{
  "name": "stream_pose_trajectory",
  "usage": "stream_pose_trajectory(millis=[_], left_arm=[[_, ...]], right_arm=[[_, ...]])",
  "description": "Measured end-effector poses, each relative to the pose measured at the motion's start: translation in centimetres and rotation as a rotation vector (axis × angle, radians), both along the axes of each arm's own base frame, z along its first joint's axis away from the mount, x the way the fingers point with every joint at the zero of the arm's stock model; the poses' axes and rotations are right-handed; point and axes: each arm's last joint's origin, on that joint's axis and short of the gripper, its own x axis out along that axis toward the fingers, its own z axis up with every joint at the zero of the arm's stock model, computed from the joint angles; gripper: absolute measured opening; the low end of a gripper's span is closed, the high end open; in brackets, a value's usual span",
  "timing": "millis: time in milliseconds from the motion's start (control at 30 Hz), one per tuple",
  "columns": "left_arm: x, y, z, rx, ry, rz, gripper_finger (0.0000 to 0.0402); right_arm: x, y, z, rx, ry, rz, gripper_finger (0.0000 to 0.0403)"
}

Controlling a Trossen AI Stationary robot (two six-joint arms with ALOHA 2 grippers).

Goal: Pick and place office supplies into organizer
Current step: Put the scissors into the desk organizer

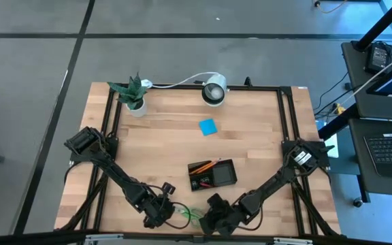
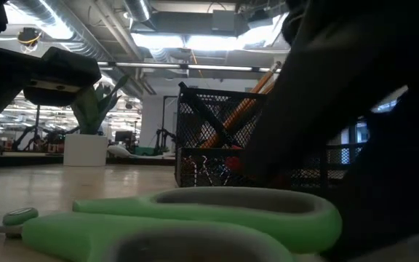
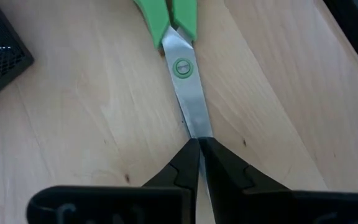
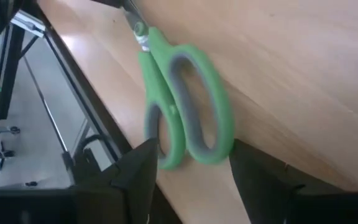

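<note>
Green-handled scissors (image 1: 191, 215) lie flat on the wooden table near its front edge, between my two grippers. My left gripper (image 3: 197, 146) is shut on their blades. My right gripper (image 4: 194, 165) is open; its fingers stand on either side of the handle loops (image 4: 188, 118), and I cannot tell whether they touch. Just behind stands the black mesh organizer (image 1: 234, 174), with orange pencils (image 1: 206, 165) leaning in it. A blue sticky-note pad (image 1: 207, 126) lies farther back, mid-table. My left gripper pinches the scissors' shut blades (image 3: 193, 124) between its two fingers, below the pivot screw toward the tips. The fingers slant down from the table's left side. The scissors rest on the table, handles pointing away toward my right gripper.
A potted green plant (image 1: 133, 95) and a white round lamp (image 1: 214, 92) stand at the table's far edge. The table's front edge runs right beside the scissors (image 4: 104, 124). Bare wood lies between the organizer and the plant.
</note>
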Motion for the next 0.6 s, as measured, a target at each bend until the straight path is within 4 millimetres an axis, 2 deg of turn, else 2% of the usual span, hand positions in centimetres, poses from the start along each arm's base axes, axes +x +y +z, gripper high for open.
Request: stream_pose_trajectory(millis=[167, 300, 600], left_arm=[[0.0, 0.0, 0.0, -0.003, -0.002, 0.003, 0.0019], [0.0, 0.0, 0.0, -0.004, -0.002, 0.004, 0.0019], [0.0, 0.0, 0.0, -0.004, -0.003, 0.010, 0.0019]], right_arm=[[1.2, 0.0, -0.5, 0.020, -0.012, -0.009, 0.0187], [1.5, -0.3, -0.6, 0.024, -0.007, -0.011, 0.0166], [1.5, -0.3, -0.6, 0.005, -0.012, 0.007, 0.0074]])
